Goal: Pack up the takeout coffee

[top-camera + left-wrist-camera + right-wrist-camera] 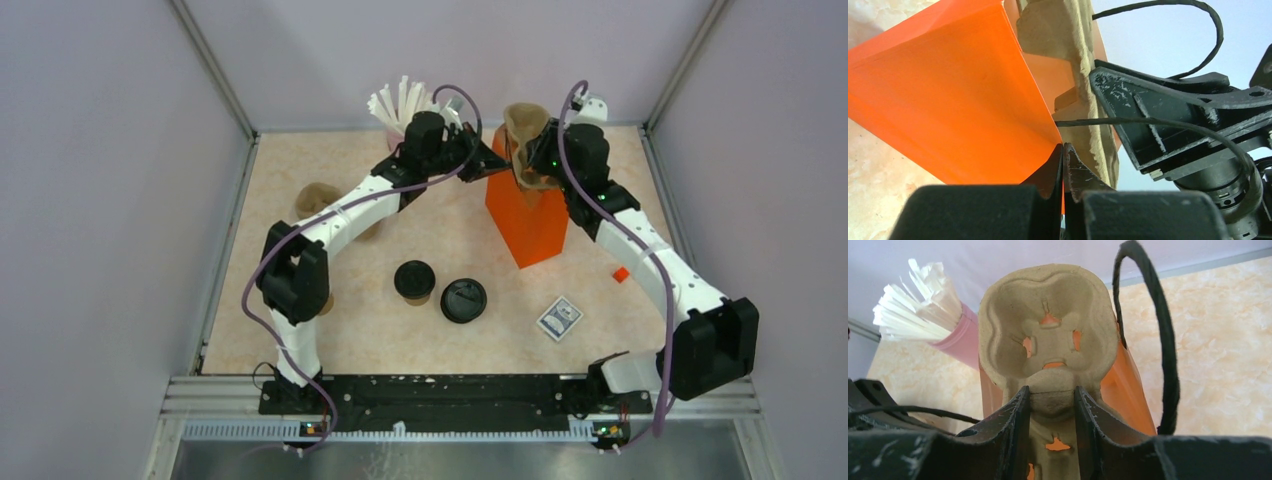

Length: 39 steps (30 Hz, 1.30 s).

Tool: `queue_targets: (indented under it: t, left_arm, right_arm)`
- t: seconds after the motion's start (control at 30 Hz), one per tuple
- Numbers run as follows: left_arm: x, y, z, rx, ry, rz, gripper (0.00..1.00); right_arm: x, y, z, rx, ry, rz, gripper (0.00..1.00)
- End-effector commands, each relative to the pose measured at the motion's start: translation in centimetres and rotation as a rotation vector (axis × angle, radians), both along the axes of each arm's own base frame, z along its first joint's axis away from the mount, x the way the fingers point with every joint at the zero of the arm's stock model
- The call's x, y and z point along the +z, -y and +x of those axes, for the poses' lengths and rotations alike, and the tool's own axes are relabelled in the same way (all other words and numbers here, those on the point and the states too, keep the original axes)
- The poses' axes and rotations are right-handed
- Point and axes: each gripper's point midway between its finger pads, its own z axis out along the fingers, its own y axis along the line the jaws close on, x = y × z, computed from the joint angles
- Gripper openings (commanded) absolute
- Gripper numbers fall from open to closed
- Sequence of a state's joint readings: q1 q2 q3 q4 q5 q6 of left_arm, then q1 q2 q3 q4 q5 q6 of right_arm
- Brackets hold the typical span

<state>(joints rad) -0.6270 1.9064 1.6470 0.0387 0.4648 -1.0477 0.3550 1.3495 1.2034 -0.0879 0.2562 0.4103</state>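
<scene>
The takeout coffee (414, 280), a short brown cup with a black sip lid, stands on the table in front of both arms, away from both grippers. The orange bag (530, 225) stands upright at the back right. My left gripper (492, 162) is shut on the bag's upper left edge (998, 90), jaws pinched together (1063, 152). My right gripper (532, 160) is shut on a brown pulp cup carrier (1048, 320), holding it upright in the bag's mouth (1050, 395). The carrier also shows in the left wrist view (1063, 35).
A flat black lid (463, 299) lies right of the coffee. A lidless brown cup (318, 200) stands at the left, partly behind my left arm. White straws in a pink holder (400, 105) stand at the back. A small packet (559, 318) and an orange bit (621, 274) lie at the right.
</scene>
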Motion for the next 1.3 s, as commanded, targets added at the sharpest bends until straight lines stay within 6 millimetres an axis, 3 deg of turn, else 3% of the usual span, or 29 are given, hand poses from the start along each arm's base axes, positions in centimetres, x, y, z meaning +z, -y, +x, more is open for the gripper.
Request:
queue_targets:
  t: [0.0,0.43,0.63,0.97,1.13,1.27]
  left_arm:
    - [1.7,0.6,0.3,-0.02,0.039,-0.033,0.0]
    - [2.3,1.2,1.1,-0.017,0.046,-0.051,0.0]
    - [2.3,1.2,1.2,-0.018,0.049,-0.047,0.0]
    - [2.8,-0.1,1.2,0.013,0.076,0.03,0.31]
    - [3.8,-2.5,3.7,0.102,0.114,0.068,0.49]
    - [3.9,-2.7,5.3,0.093,0.113,0.064,0.52]
  right_arm:
    - [1.2,-0.3,-0.8,0.085,0.049,-0.06,0.22]
    - [-1.4,1.0,-3.5,0.13,0.022,-0.2,0.22]
    - [-3.6,1.1,-3.0,0.122,-0.026,-0.187,0.22]
    - [-5.5,0.4,-3.0,0.137,-0.112,-0.143,0.22]
    - [-5.2,0.9,-3.8,0.137,-0.104,-0.157,0.22]
    - [-3.9,0.8,-4.3,0.148,-0.079,-0.146,0.22]
